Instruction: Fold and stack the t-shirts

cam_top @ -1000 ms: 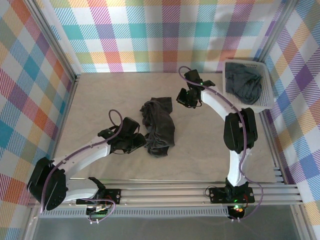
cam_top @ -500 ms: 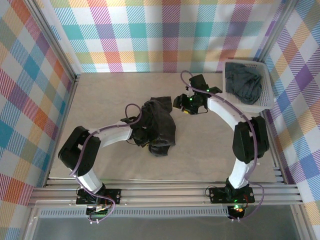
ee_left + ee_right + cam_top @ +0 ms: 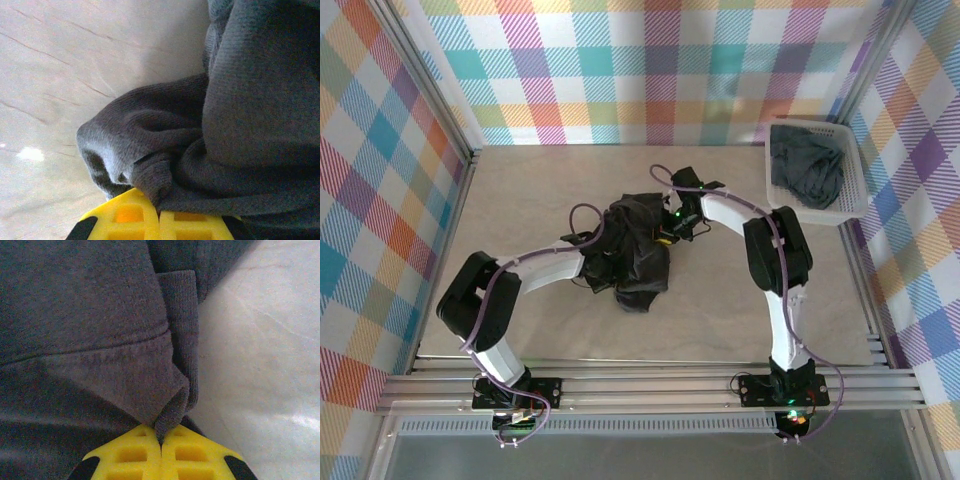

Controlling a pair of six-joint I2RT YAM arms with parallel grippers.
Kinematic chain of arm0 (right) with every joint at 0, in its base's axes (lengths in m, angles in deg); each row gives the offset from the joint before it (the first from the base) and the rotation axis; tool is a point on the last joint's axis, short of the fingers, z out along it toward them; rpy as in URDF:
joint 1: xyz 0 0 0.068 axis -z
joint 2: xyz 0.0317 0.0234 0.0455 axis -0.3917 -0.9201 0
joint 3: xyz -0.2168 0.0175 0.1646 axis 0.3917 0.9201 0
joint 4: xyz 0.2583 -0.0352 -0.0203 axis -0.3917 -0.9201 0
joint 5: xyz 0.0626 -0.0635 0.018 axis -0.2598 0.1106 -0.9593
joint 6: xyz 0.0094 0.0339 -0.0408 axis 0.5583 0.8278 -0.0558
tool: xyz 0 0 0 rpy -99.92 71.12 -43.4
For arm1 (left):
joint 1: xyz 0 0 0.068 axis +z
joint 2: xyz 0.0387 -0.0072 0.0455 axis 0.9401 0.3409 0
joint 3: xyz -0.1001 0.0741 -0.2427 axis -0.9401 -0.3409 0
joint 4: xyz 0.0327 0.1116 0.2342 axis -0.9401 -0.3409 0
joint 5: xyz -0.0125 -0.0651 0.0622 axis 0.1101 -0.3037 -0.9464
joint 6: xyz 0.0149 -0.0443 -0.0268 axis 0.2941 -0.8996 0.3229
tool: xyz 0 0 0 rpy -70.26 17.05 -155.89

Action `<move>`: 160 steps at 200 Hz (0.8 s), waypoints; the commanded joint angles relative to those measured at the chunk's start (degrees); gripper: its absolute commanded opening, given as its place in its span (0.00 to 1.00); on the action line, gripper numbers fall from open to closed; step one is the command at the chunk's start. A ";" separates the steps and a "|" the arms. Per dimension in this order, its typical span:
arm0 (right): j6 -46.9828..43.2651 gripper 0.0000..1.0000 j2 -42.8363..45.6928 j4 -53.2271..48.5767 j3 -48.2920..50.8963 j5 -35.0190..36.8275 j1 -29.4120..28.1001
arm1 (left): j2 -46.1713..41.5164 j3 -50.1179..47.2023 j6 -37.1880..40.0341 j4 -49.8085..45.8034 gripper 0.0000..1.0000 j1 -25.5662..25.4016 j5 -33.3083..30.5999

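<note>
A dark charcoal t-shirt (image 3: 638, 250) lies crumpled in a heap at the middle of the table. My left gripper (image 3: 603, 268) is at its left edge, and in the left wrist view its yellow fingers (image 3: 135, 220) are shut on a fold of the t-shirt (image 3: 235, 125). My right gripper (image 3: 667, 225) is at the heap's upper right, and its yellow fingers (image 3: 135, 455) are pinched shut on a hemmed edge of the t-shirt (image 3: 90, 340). More dark t-shirts (image 3: 807, 168) fill the basket at the back right.
A white lattice basket (image 3: 855, 195) stands in the back right corner against the checked wall. Bare beige table (image 3: 520, 200) lies on all sides of the heap. An aluminium rail (image 3: 650, 385) runs along the near edge.
My right gripper came left from open table onto the heap's upper right edge and shut on the cloth. My left arm reached in from the left and holds the heap's left side.
</note>
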 commanded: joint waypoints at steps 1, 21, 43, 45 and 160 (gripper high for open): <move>4.22 0.00 10.32 -0.76 0.25 5.89 1.41 | -4.07 3.25 2.94 -6.54 0.00 3.00 -4.99; 4.91 0.00 15.89 -4.11 -0.83 11.00 2.72 | -4.56 8.71 6.00 -8.71 0.00 7.04 -4.69; 5.63 0.00 20.23 -8.06 -3.42 14.41 4.54 | -2.51 17.83 10.08 -10.50 0.00 10.67 -3.85; 5.69 0.00 20.49 -8.50 -3.87 14.68 4.62 | -2.17 18.91 10.36 -10.75 0.00 10.95 -3.72; 7.90 0.00 39.89 -10.32 -8.59 13.08 1.68 | 21.17 80.44 22.84 -22.92 0.00 14.79 -7.26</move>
